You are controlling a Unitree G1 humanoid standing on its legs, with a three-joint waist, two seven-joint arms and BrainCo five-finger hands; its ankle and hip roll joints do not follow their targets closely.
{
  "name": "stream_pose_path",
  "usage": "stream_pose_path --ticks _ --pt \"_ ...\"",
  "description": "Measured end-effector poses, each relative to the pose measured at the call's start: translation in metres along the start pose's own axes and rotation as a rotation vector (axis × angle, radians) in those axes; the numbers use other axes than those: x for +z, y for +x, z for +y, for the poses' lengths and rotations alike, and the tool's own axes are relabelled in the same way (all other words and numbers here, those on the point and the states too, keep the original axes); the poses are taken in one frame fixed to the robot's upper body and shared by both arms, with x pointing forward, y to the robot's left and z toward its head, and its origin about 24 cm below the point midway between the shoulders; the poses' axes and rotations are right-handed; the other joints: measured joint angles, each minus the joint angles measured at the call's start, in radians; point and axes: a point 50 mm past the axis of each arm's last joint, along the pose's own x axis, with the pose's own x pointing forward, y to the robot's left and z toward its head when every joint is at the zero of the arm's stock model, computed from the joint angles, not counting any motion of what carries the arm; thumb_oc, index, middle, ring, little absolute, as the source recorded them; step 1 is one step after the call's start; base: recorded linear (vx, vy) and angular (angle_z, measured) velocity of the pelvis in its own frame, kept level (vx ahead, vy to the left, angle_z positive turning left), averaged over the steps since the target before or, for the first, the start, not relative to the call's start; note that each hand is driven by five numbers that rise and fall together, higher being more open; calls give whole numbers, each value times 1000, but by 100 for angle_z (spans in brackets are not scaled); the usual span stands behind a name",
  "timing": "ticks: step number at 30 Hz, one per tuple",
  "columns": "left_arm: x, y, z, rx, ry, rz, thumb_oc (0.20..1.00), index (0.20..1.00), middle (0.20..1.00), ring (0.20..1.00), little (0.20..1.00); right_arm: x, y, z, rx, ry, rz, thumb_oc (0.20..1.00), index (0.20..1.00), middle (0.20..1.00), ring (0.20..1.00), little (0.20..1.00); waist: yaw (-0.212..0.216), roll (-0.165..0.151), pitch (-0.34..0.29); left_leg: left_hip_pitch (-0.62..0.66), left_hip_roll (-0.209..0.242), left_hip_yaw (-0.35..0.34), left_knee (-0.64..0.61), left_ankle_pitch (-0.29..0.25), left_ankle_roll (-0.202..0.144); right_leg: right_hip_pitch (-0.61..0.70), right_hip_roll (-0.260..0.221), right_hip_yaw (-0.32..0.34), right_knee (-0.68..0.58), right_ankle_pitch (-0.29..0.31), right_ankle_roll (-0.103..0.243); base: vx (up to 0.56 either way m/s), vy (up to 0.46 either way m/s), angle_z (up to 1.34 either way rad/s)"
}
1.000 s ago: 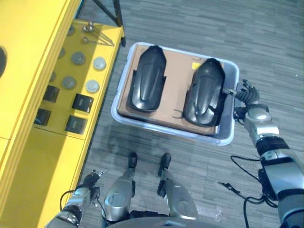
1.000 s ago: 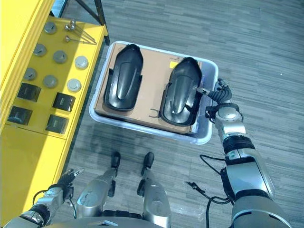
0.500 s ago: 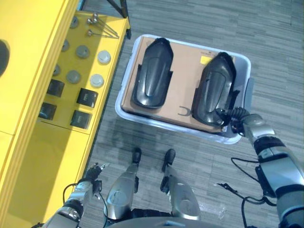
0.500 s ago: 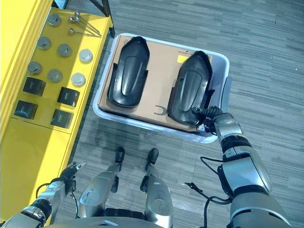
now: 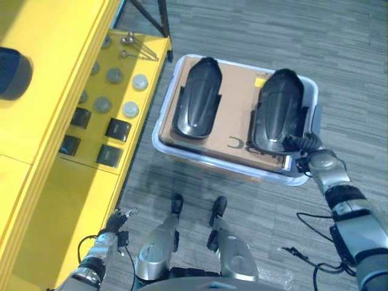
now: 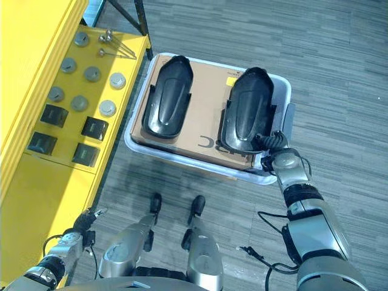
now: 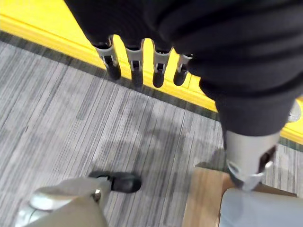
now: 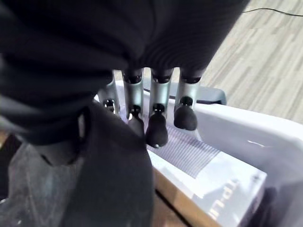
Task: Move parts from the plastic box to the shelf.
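Pale translucent plastic forms the box (image 5: pixel 159 136) on the grey carpet in the left eye view; inside it a brown cardboard carton (image 5: pixel 233 115) carries two glossy black moulded parts, the left part (image 5: pixel 197 106) and the right part (image 5: pixel 277 110), lying side by side and apart. The right hand (image 5: pixel 303 147) sits at the near right corner of the box, against the near end of the right part. The yellow shelf (image 5: pixel 36 188) stands along the robot's left, its lower level holding round grey caps (image 5: pixel 114 75) and small black blocks (image 5: pixel 119 128). The left hand (image 5: pixel 116 219) hangs low beside the shelf, well apart from the box.

The right eye view gives the same layout, with the right hand (image 6: pixel 274 145) at the box's corner.

The left wrist view shows the left hand (image 7: pixel 142 66) with fingers (image 7: pixel 136 71) relaxed and straight, holding nothing, above carpet and the shelf's yellow edge.

The right wrist view shows the right hand (image 8: pixel 151 118) close up: its fingers (image 8: pixel 156 130) bend down over the edge of the dark part (image 8: pixel 109 189), with the white box wall (image 8: pixel 236 142) beyond. They grip the part.
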Motion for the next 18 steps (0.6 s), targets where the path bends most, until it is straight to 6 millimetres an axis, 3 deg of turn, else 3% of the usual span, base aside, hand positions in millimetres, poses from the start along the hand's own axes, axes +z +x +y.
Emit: stream_pose_path --ticks 2,5,10,15,16,18 --pt "1 0 5 35 -9 -8 1000 1000 1000 1000 1000 -4 -3 1 -7 -20 -11 200 200 200 200 200 -10 1 -40 4 1 2 0 -9 -5 3 1 1 0 -3 1 -12 -96 -3" --pt "32 -10 20 46 -76 -173 1000 1000 1000 1000 1000 -5 -29 0 -38 -20 -126 200 200 200 200 200 -10 -8 -82 54 8 9 -6 -25 -3 55 7 5 0 -18 5 12 -100 -6" --pt "58 -29 23 -41 -49 -332 1000 1000 1000 1000 1000 -4 -46 3 -63 -45 -206 200 200 200 200 200 -17 -24 -209 80 17 27 -7 -51 -3 75 17 23 0 -33 4 3 -45 -14" --pt "132 -66 1 -309 -112 -619 1000 1000 1000 1000 1000 26 -62 -5 -142 -90 -401 200 200 200 200 200 -23 -38 -252 104 23 40 -7 -48 2 92 25 39 -1 -34 0 -24 -30 -8" --pt "154 -76 -9 -401 -135 -691 1000 1000 1000 1000 1000 39 -68 -5 -157 -75 -484 200 200 200 200 200 -29 -39 -266 106 23 41 -7 -53 -5 92 25 44 -1 -41 7 -18 -35 -6" --pt "169 -86 -18 -490 -158 -739 1000 1000 1000 1000 1000 53 -74 -4 -175 -86 -574 200 200 200 200 200 -35 -43 -275 106 24 43 -7 -53 -4 90 26 51 -1 -41 7 -5 -25 -9"
